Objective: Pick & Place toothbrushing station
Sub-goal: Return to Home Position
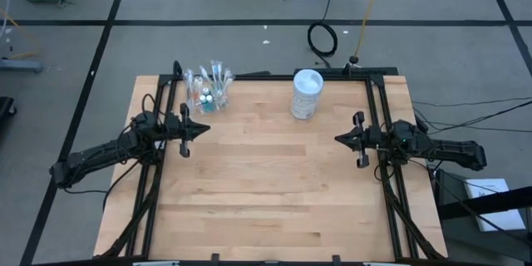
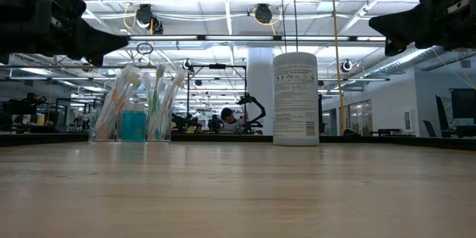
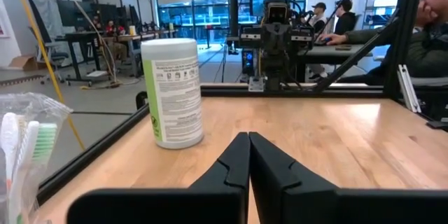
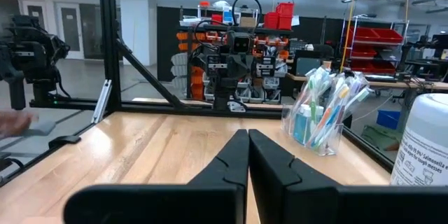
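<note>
The toothbrushing station (image 1: 209,87) is a small clear cup of pale toothbrushes and small bottles of blue-green liquid. It stands upright on its base at the table's far left. It also shows in the low view (image 2: 135,108) and the right wrist view (image 4: 322,119). My left gripper (image 1: 204,129) is shut and empty, hovering above the table's left side, nearer than the cup. My right gripper (image 1: 339,138) is shut and empty above the table's right side. Both sets of fingertips meet in the wrist views (image 3: 248,140) (image 4: 248,136).
A larger white cylindrical container (image 1: 307,93) with a printed label stands upright at the table's far middle. Black frame rails (image 1: 382,125) run along the table's left, right and far edges. Bare wooden tabletop (image 1: 266,191) lies between the arms. People sit in the room beyond.
</note>
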Robot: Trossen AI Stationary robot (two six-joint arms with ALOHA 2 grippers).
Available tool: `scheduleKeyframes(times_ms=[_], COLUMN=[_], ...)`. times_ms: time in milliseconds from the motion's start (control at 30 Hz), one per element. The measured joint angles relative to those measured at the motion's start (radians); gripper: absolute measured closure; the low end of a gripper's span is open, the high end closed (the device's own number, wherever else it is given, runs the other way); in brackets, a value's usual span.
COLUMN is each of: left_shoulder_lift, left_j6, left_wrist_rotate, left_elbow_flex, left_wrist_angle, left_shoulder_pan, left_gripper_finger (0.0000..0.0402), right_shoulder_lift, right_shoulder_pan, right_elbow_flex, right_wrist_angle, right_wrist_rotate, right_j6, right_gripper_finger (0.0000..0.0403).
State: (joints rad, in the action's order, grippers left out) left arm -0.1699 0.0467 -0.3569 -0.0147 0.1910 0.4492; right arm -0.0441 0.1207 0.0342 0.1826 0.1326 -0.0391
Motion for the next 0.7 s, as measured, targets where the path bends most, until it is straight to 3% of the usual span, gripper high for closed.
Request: scheduleKeyframes(times_ms=[400, 700], left_shoulder_lift=[0.0, 0.0], left_j6=[0.0, 0.001], left_wrist_rotate=[0.0, 0.0], left_elbow_flex=[0.0, 0.0], left_wrist_angle=[0.003, 0.003], left_shoulder_pan=[0.0, 0.0], left_gripper_finger=[0.037, 0.0384], right_shoulder_lift=[0.0, 0.0], right_shoulder_pan=[0.0, 0.0], right_elbow_flex=[-0.001, -0.001], right_wrist_angle=[0.0, 0.0], right_wrist_rotate=[0.0, 0.0], right_j6=[0.0, 0.0], right_gripper_finger=[0.04, 0.0401])
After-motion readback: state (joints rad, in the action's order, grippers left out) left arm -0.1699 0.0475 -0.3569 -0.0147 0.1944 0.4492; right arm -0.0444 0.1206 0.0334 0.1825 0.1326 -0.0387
